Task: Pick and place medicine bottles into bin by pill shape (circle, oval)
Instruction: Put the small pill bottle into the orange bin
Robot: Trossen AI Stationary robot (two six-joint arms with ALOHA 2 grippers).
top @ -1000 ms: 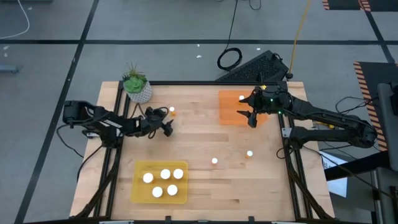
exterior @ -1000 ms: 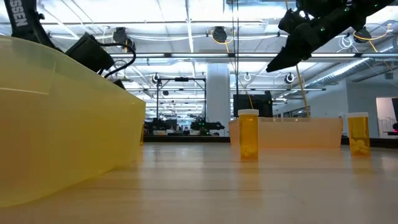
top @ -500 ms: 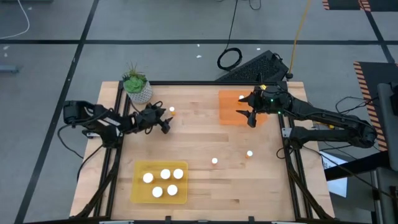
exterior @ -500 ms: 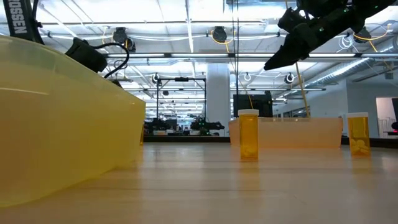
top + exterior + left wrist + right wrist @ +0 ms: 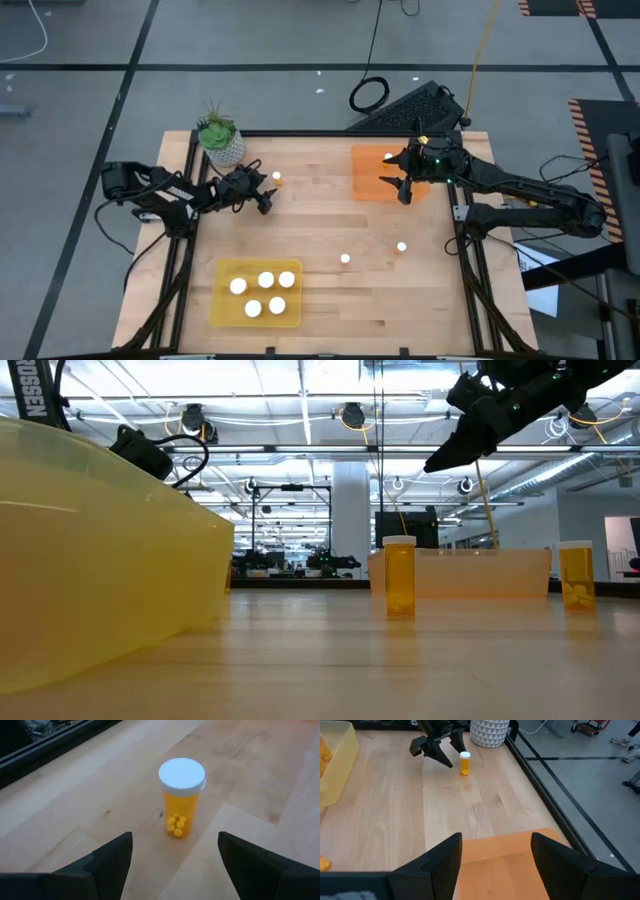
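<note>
Wooden table (image 5: pixel 320 230) bears: yellow tray (image 5: pixel 257 292), orange tray (image 5: pixel 375 175), potted plant (image 5: pixel 220 138), and three loose pill bottles (image 5: pixel 345 259) standing upright, well apart.

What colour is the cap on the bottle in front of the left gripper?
White, on the orange bottle; the left wrist view shows it best.

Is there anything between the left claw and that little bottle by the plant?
No: the left wrist view shows only bare table between the open left gripper and the bottle.

bare table (image 5: pixel 330 215) centre, plant pot (image 5: pixel 221 143) beside bottle (image 5: pixel 276 179)
</note>
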